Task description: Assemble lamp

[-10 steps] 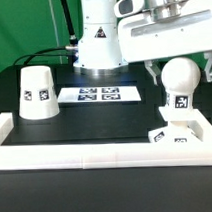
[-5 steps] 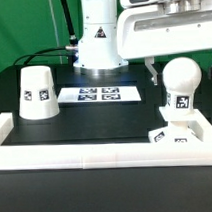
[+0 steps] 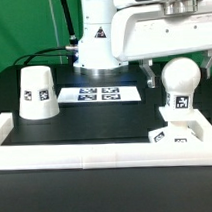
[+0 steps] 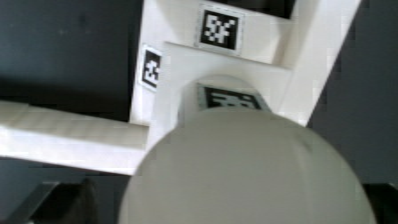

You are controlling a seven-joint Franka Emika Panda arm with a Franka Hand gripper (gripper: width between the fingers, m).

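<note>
1. Fingers (image 3: 176, 59) hang around the bulb (image 3: 179, 86), one dark tip showing on each side of the dome; the left tip stands clear of the bulb with a gap, so they are spread wide and hold nothing
2. The fingers show well below the top edge of the exterior view; in the wrist view the bulb (image 4: 240, 170) fills the foreground as a blurred pale dome, and the fingertips cannot be made out there
3. The arm's wrist housing (image 3: 156, 32) sits high on the exterior view's right, pointing straight down over the bulb
4. One bulb stands upright on one flat square base (image 3: 180, 131), which lies against the white rail (image 3: 96, 152) on the black desk (image 3: 85, 120)
5. One tapered shade (image 3: 35, 93) stands mouth-down well apart, on the exterior view's left
6. One marker board (image 3: 99, 94) lies flat between shade and bulb, in front of the robot's pedestal (image 3: 96, 44)
</note>
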